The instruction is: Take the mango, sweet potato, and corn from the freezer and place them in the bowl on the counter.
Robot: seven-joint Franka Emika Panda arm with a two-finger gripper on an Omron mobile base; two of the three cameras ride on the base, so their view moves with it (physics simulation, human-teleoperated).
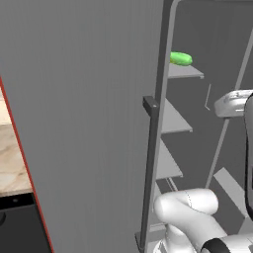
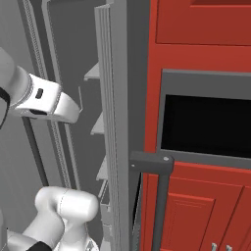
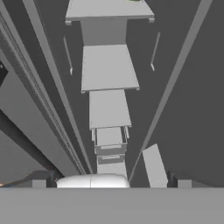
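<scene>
A green item [image 1: 181, 58] lies on the top shelf [image 1: 185, 72] inside the freezer [image 1: 197, 123]; whether it is the mango or the corn cannot be told at this size. The sweet potato and the third food item cannot be located on the shelves that show; in the hand view the lower shelves [image 3: 109, 68] look bare, with a sliver of green on the top shelf, the nearest one. The freezer door [image 1: 89, 123] stands open, its bar handle [image 1: 150, 163] facing the base cameras. The hand [image 3: 111, 180] points down the column of shelves with its fingers [image 3: 38, 183] spread wide and nothing between them. A strip of marbled bench [image 1: 12, 158] shows past the door at the left; red cabinets [image 2: 201, 122] stand at the right side of the freezer. Judgement: the door step is done, no item has been picked yet, and all three transfers to the bowl are left. The green item on the top shelf looks like the nearest candidate for a first reach.
</scene>
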